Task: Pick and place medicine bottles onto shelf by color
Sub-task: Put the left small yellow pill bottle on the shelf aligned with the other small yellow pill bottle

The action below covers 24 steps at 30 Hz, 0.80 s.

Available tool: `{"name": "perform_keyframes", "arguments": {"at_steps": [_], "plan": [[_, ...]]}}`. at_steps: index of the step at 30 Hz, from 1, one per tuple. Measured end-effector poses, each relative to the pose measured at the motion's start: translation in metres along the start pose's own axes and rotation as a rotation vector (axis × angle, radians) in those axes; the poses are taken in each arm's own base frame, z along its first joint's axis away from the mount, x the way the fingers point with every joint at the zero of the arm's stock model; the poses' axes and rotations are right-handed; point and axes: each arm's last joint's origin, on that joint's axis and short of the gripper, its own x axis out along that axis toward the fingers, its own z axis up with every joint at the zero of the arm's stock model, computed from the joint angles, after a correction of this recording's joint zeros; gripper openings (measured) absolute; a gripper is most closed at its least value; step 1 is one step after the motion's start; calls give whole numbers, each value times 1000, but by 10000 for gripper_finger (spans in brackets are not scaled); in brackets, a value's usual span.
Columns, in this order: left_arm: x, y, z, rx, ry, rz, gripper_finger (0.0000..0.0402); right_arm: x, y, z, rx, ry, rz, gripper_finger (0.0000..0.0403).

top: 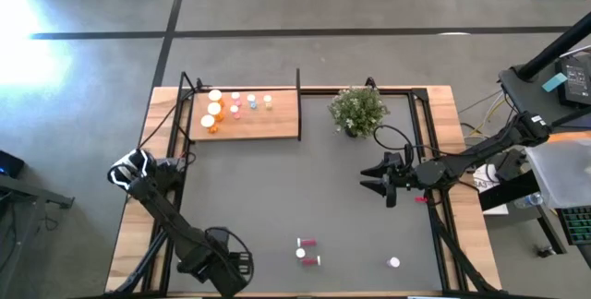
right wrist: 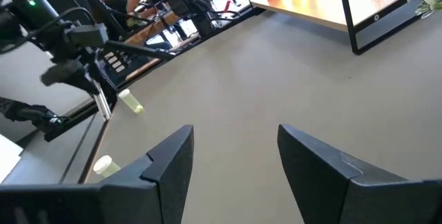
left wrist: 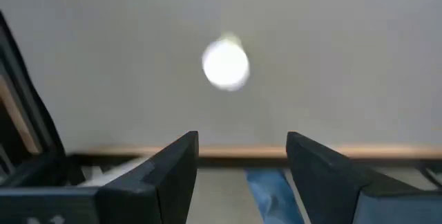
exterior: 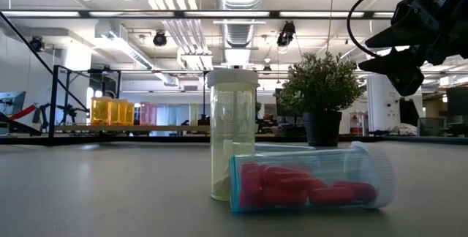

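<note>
Seen from above, L to R: the left gripper (top: 220,264) hovers at the near-left edge of the bench (top: 277,188), fingers apart w/ nothing between them; its wrist cam shows only a blurred white cap (left wrist: 225,64) on the mat ahead. At far left of the bench, the wooden shelf (top: 268,125) carries the sorted medicine bottles (top: 235,105): orange ones at its left end, then pink, pale blue and yellow in a short row. A dark upright edge (top: 298,103) closes the shelf's right end. Near centre-front, three stray bottles (top: 307,250) lie on the mat, apart from both arms: two w/ red contents on their sides, one upright w/ white cap. In the low view, the upright clear-yellow bottle (exterior: 233,134) stands just behind a toppled pale-blue one (exterior: 311,178) full of red pills. Further R, a lone white-capped bottle (top: 393,263) sits by the front edge. A potted plant (top: 357,110) stands at rear centre-right. The right gripper (top: 373,177) hovers above the mat, just in front of the plant, fingers half open, holding nothing.
</note>
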Motion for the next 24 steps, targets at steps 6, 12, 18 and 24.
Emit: {"name": "perform_keyframes", "arguments": {"at_steps": [6,12,18,24], "plan": [[14,4,7,3,-55,26,203,0,0,0,0,0,0,201],[24,6,11,31,-73,44,203,0,0,0,0,0,0,201],[41,5,14,37,-55,17,203,0,0,0,0,0,0,201],[52,8,19,78,-65,15,203,0,0,0,0,1,0,201]]}}
